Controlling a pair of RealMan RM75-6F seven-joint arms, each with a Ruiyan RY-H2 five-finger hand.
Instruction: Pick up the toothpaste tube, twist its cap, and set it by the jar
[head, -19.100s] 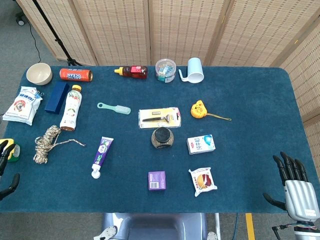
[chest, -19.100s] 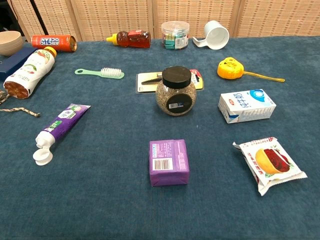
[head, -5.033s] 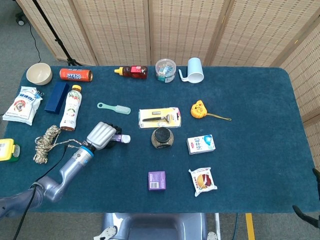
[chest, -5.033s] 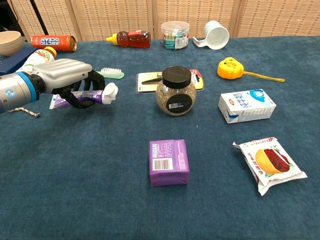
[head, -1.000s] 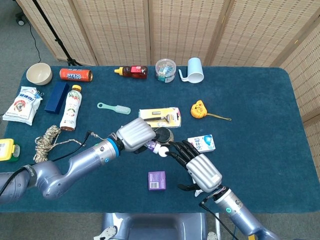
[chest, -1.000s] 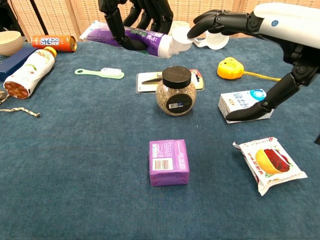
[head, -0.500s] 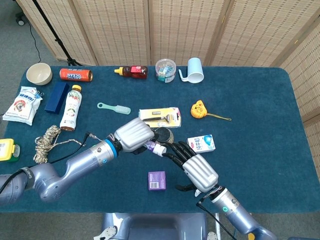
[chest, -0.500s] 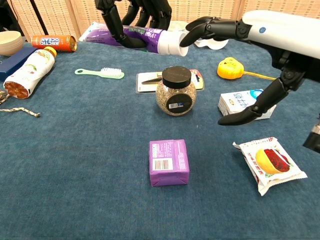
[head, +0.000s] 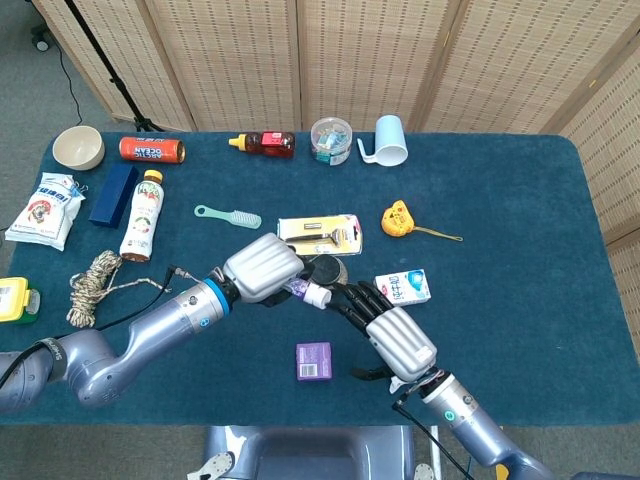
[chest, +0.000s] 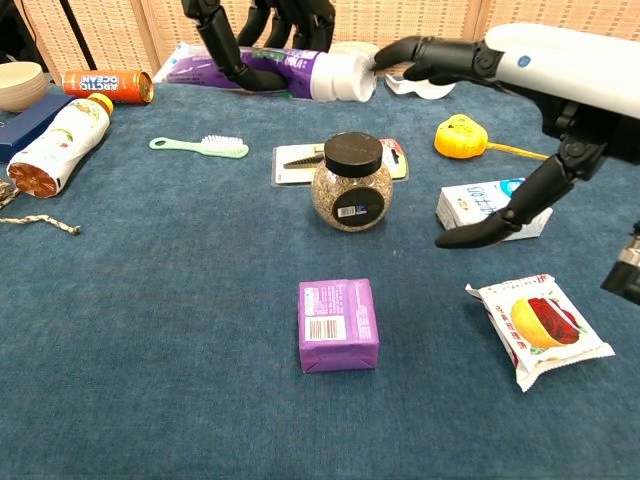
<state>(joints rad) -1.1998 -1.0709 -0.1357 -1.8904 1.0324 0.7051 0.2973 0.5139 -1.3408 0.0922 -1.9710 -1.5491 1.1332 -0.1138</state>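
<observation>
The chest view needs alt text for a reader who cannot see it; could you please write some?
Above a blue table, the left robot hand holds a purple toothpaste tube level while the right robot hand reaches its fingertips to the white cap. Below stands a black-lidded jar, with a purple box nearer the camera.

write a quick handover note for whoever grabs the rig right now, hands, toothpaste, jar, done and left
Left hand: grips the toothpaste tube off the table, lying level, cap pointing toward the right hand.
Right hand: fingertips at the white cap; a firm grip cannot be confirmed.
Jar: upright at table centre, black lid on, untouched, below the raised tube.
Done: tube picked up and presented to the right hand.
Left: move the right hand away from the closed cap, then set the tube on the blue table by the jar.
</observation>
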